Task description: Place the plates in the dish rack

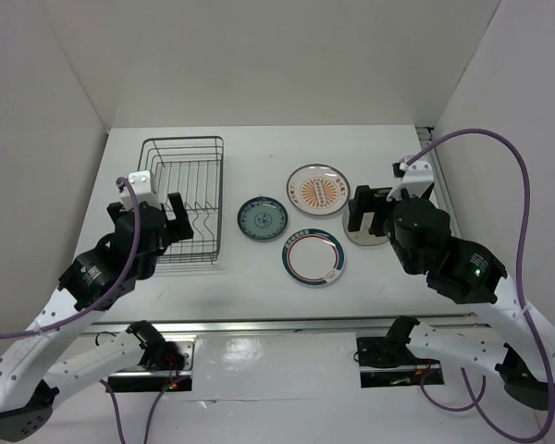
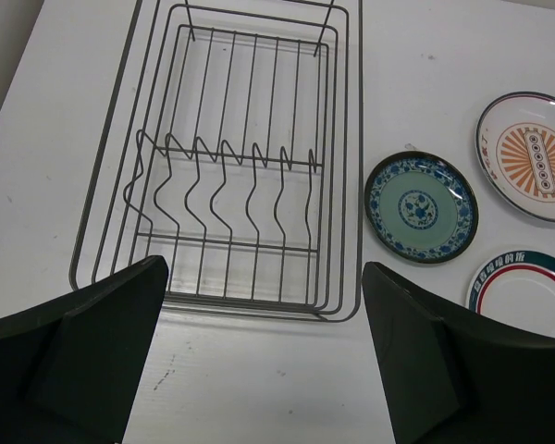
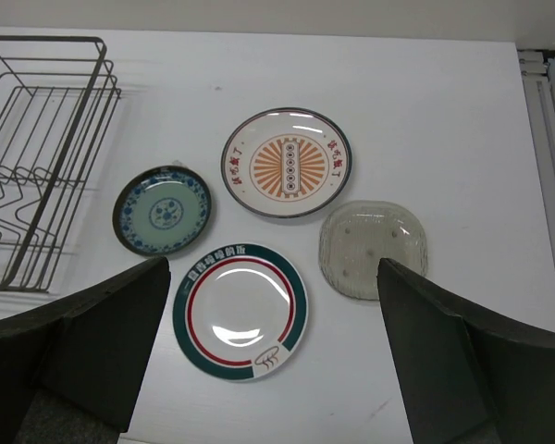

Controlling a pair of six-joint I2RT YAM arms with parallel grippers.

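Note:
The dark wire dish rack (image 1: pixel 183 141) stands empty at the left; it also shows in the left wrist view (image 2: pixel 359 166) and the right wrist view (image 3: pixel 43 39). Three plates lie flat on the table to its right. The teal-blue plate (image 1: pixel 262 219) (image 2: pixel 421 207) (image 3: pixel 162 210) is nearest the rack. The sunburst plate (image 1: pixel 318 191) (image 2: pixel 534 157) (image 3: pixel 287 163) lies farther back. The ring-rimmed plate (image 1: pixel 313 256) (image 2: pixel 527 291) (image 3: pixel 240 310) is nearest me. My left gripper (image 1: pixel 166 222) (image 2: pixel 264 268) hangs open and empty above the rack's near end. My right gripper (image 1: pixel 370 217) (image 3: pixel 273 268) hangs open and empty above the plates.
A clear glass square dish (image 3: pixel 373 248) lies right of the ring-rimmed plate, partly under my right gripper in the top view (image 1: pixel 361 238). White walls close the table at the back and both sides.

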